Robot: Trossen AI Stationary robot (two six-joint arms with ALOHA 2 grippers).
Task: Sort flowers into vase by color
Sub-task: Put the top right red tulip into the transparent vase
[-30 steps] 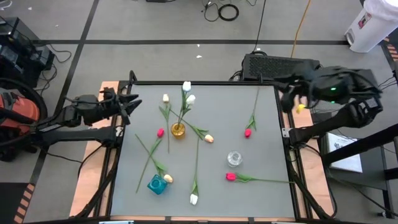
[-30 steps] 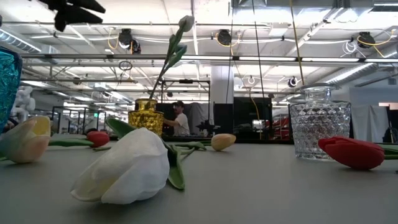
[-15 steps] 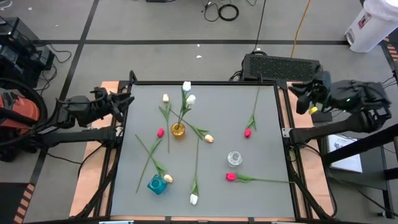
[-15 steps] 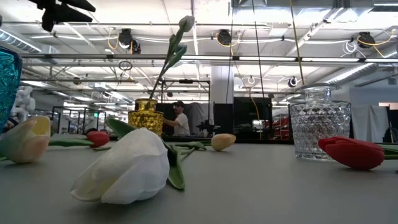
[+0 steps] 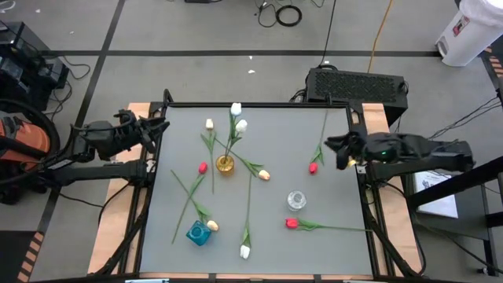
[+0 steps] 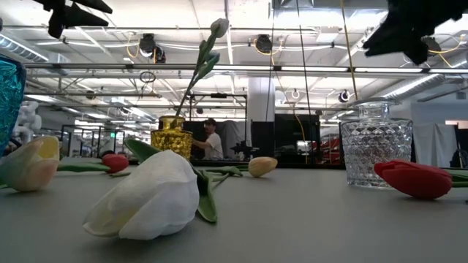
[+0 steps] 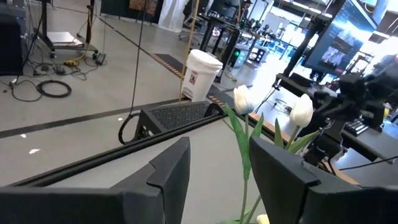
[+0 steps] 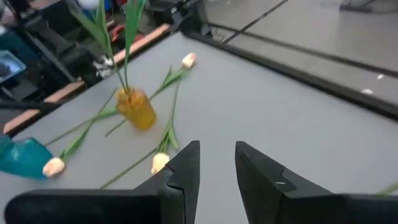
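Vases number three on the grey desk (image 5: 275,141). Near the middle stands the yellow vase (image 5: 225,164), and it holds two white tulips (image 5: 238,118) on long green stems (their heads rise well above its mouth). Toward the front left sits the teal vase (image 5: 198,233), with nothing seen inside it; a pale yellow tulip (image 5: 211,226) lies just beside it, its stem running off across the desk. The clear glass vase (image 5: 296,200) stands right of centre, with no flower in it.

The other flowers lie flat on the desk: a pale yellow one (image 5: 209,124) near the back, a red-pink one (image 5: 203,167) left of the yellow vase, a pale yellow one (image 5: 264,175) right of it, a red-pink one (image 5: 313,167) near the right edge, another red-pink one (image 5: 291,223) in front of the glass vase, and a white one (image 5: 244,251) at the front.

The left end effector (image 5: 159,130) hangs at the desk's left edge, fingers spread apart and holding nothing. The right end effector (image 5: 336,147) reaches in over the right edge, close to the red-pink flower there, with a narrow gap between its fingers (image 8: 186,165) and nothing pinched between them.

In the low view a person (image 6: 212,140) stands far behind the desk.
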